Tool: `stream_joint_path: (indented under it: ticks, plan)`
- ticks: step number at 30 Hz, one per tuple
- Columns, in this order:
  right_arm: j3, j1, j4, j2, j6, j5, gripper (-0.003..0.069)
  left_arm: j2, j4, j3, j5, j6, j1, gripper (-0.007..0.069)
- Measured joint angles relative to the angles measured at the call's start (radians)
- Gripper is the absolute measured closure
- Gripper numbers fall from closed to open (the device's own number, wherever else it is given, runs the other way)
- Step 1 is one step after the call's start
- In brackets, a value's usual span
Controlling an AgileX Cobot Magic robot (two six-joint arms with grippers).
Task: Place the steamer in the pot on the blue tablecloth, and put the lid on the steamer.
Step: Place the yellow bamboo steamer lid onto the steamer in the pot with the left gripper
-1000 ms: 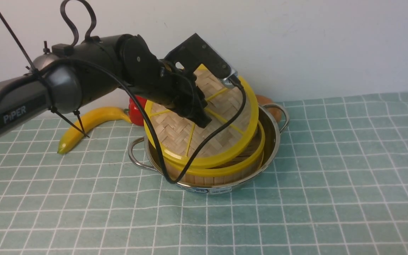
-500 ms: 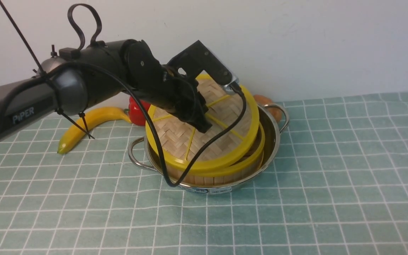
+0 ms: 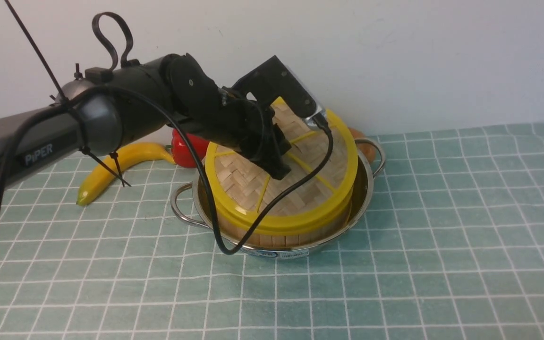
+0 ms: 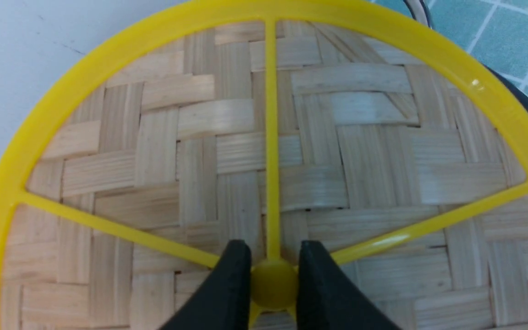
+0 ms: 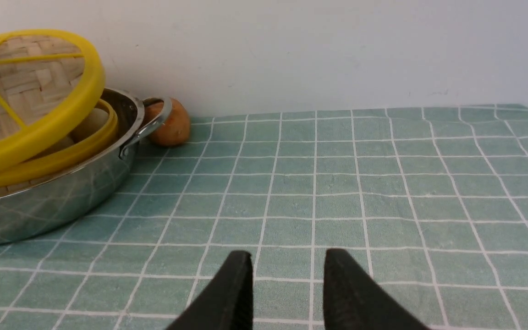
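Nearest you, the blue tablecloth [image 3: 395,283] runs flat across the whole foreground. Your right gripper [image 5: 287,261] hovers low over a bare patch of it, fingers apart with nothing between them, well away from the pot [image 3: 365,189].

The pot stands on the cloth at mid-table, its label facing you. The steamer [image 3: 291,236] sits inside it, with its bamboo wall showing above the steel rim. The lid [image 3: 243,189] lies over the steamer at a tilt. Its near edge is down on the steamer's yellow rim. The side toward the potato [image 5: 165,123] stands clear, and a pale bun shows through the gap.

Your left gripper [image 4: 274,247] reaches in from the left and is clamped on the lid's yellow centre knob, one finger on each side of it.

Behind the pot to the left lie a banana [image 3: 111,165] and a red pepper [image 3: 184,151]. The potato rests just beside the far-right handle. The white wall [image 3: 442,56] closes the scene.
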Motion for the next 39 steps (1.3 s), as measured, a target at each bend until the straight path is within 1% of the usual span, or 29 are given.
stream_joint_path:
  ticks: [7,21,39]
  plan:
    - [0.000,0.000,-0.001,0.000,0.000,0.000,0.0419,0.000,0.000,0.000,-0.003,0.000,0.000,0.0505]
    - [0.000,0.000,0.000,0.000,0.000,0.000,0.0419,0.000,0.029,0.000,-0.036,-0.083,0.000,0.0505]
    - [0.000,0.000,0.000,0.000,0.000,0.000,0.0419,0.050,0.048,0.000,-0.022,-0.111,0.000,0.0505]
